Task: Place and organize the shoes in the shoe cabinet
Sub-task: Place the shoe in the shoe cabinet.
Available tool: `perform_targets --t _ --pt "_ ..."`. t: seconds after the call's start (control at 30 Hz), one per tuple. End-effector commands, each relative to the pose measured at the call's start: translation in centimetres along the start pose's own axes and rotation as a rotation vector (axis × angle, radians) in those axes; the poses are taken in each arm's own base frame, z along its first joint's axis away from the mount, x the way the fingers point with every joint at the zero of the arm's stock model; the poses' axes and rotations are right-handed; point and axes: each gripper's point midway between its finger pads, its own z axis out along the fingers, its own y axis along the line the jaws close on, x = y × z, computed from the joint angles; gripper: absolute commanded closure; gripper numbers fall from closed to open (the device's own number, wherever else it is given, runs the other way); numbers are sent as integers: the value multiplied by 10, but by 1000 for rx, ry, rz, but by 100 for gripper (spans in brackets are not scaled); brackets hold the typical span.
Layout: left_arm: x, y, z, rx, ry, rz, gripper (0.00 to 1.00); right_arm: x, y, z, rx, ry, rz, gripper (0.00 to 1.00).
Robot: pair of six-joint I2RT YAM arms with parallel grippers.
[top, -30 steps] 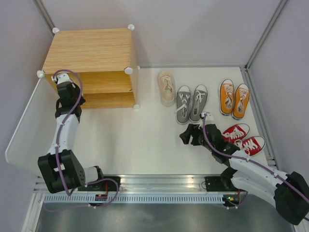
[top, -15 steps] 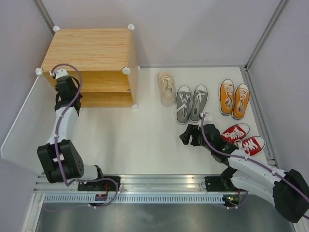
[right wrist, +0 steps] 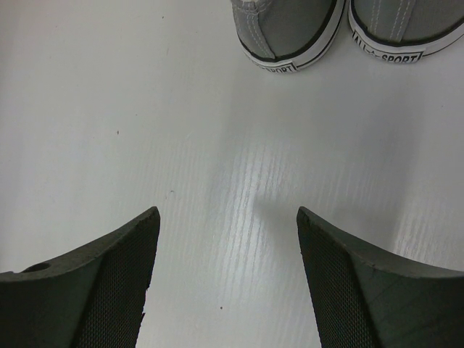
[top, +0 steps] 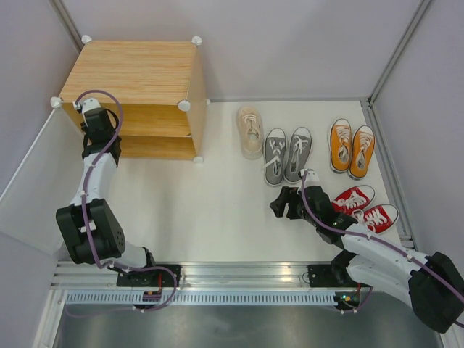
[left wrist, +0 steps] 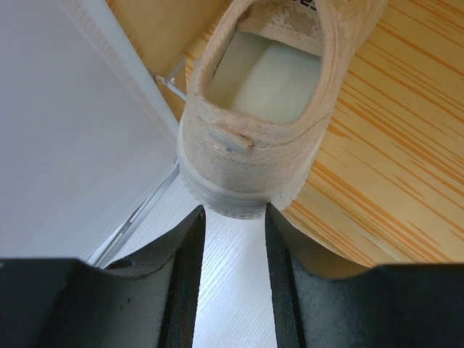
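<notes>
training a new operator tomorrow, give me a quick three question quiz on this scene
1. True or false: the right gripper is shut.
2. Which shoe lies just ahead of the left gripper, in the cabinet? A the red one B the cream shoe C the orange one
3. How many shoes stand on the table outside it?
Key: 1 false, it is open; 2 B; 3 seven.

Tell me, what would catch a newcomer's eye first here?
A light-wood cabinet stands far left, with the left gripper open just behind the heel of a cream sneaker on its wood. To the right, sneakers line the white table: a lone cream shoe, a grey pair, an orange pair and a red pair.
</notes>
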Motion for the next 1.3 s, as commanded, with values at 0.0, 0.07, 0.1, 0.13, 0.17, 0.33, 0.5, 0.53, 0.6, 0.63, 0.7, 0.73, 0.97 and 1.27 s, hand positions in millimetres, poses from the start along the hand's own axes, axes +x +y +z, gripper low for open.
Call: perform_targets --t 0.0,0.07,0.1,0.13,0.17,0.33,0.5,0.53,0.6,0.63,0.7,0.73,0.97,1.27 --pt "-49 8 5 -42 -136 -26 56 -13 4 2 -7 -41 -5 20" --pt "-53 11 7 -50 -140 -32 55 -13 4 2 -6 -40 -8 20" --pt "-54 12 8 -51 -141 -36 55 -13 4 2 -6 -40 -8 20" --pt "-51 11 11 -50 -134 -34 54 -12 4 3 -5 -36 -7 20" --pt "-54 12 12 -52 -137 -38 54 -13 4 3 -3 -38 -8 20" --pt "-51 13 19 -58 -127 -48 54 -13 4 3 -1 -38 -9 20" --pt "-44 10 23 -43 -109 -52 53 -13 3 4 3 -37 -10 20" --pt "-39 9 23 -36 -102 -54 52 -12 3 4 3 -35 -11 20" --pt "-38 10 24 -38 -105 -60 47 -13 4 4 1 -38 -10 20" --pt "-34 10 24 -39 -99 -61 45 -13 4 4 1 -38 -10 20" --pt "-32 12 25 -43 -90 -63 39 -12 3 4 3 -35 -11 20" --pt "-32 12 25 -42 -92 -65 39 -12 3 4 3 -35 -11 20" --pt "-30 15 18 -39 -89 -58 45 -13 4 4 1 -36 -10 20" --pt "-7 18 22 -44 -53 -52 55 -13 4 3 -5 -36 -9 20"
